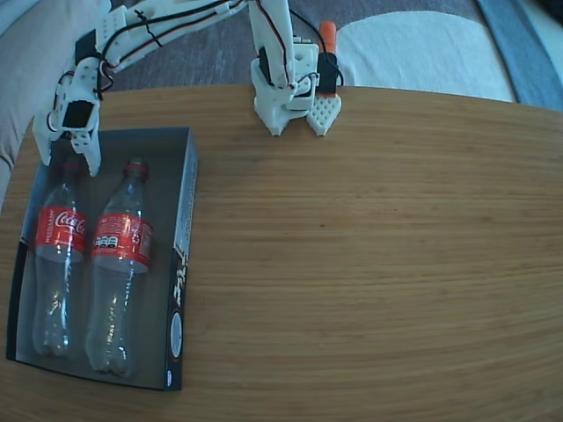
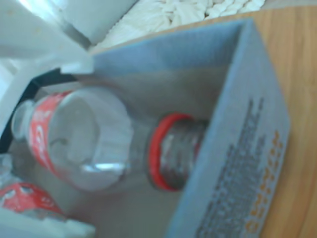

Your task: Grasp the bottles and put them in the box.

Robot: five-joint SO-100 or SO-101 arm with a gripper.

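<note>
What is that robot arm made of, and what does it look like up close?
The arm looks like white plastic, built from blocky segments, with thin black and red cables running along it. Black motor blocks sit inside the joints. The gripper is white too, with flat tapering fingers. At the base are an orange part and a textured white piece.

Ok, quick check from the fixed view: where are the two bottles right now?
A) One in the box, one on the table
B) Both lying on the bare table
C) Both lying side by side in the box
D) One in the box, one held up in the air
C: in the fixed view the left bottle and the right bottle lie side by side inside the box, caps toward the arm, with the end effector over the left one's cap end.
</note>
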